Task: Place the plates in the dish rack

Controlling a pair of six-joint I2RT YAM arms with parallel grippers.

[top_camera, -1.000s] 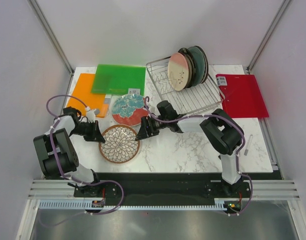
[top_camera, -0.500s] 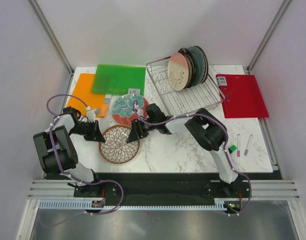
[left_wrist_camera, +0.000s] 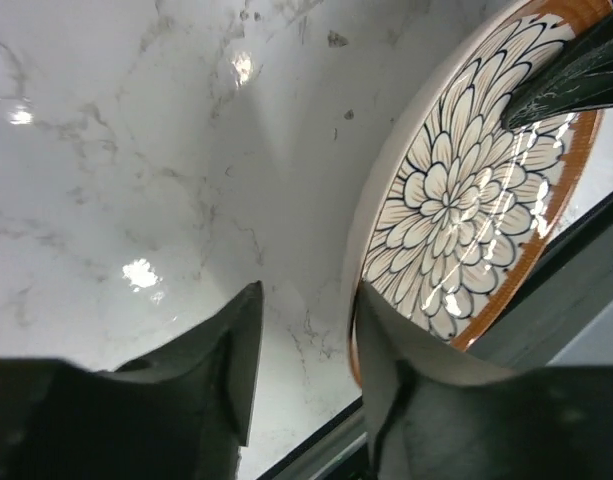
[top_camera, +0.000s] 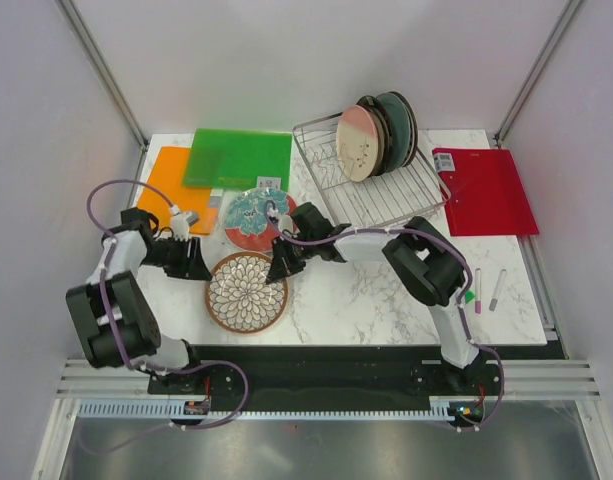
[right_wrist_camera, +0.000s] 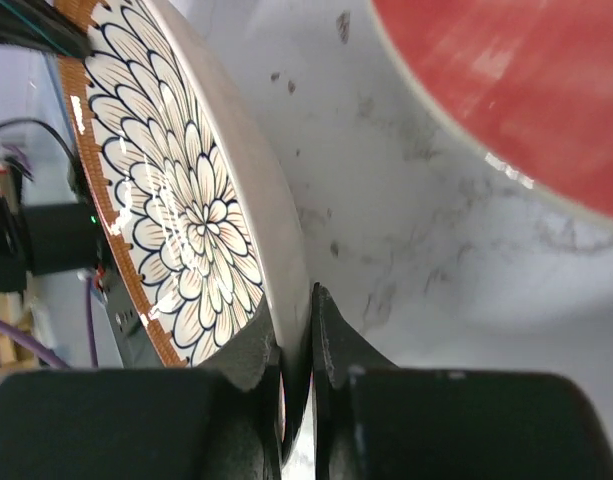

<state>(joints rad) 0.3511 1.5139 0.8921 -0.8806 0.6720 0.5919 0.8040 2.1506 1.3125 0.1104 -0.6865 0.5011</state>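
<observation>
Your dish rack (top_camera: 386, 195) sits at 1 o'clock on the marble table (top_camera: 386, 300). It holds plates on edge at its far end: a pink-cream plate (top_camera: 357, 143) faces you, with darker plates (top_camera: 398, 120) packed just behind it, too closely to count. The near half of the rack's slots holds nothing.

Two plates are outside the rack. The red plate (top_camera: 254, 218) with teal flowers lies flat near the table's centre, at 9 o'clock from the rack. The brown petal plate (top_camera: 246, 292) is just at 6 o'clock from the red one, close to the near edge, and both arms meet at it.

Your right gripper (top_camera: 284, 264) (right_wrist_camera: 296, 305) reaches in from 3 o'clock. In its wrist view the two fingers (right_wrist_camera: 248, 355) are pinched tight on the petal plate's rim, one on the patterned face and one on the cream underside. Your left gripper (top_camera: 198, 266) (left_wrist_camera: 306, 300) comes from 9 o'clock with its fingers apart: bare marble shows in the gap, and only the finger nearer the plate (left_wrist_camera: 386, 335) lies against the rim. You cannot tell whether the plate is lifted off the marble.

A green board (top_camera: 238, 157) overlaps an orange board (top_camera: 168, 188) at 11 o'clock, a red board (top_camera: 486, 190) lies at 2 o'clock, and two pens (top_camera: 477, 290) lie at 4 o'clock
</observation>
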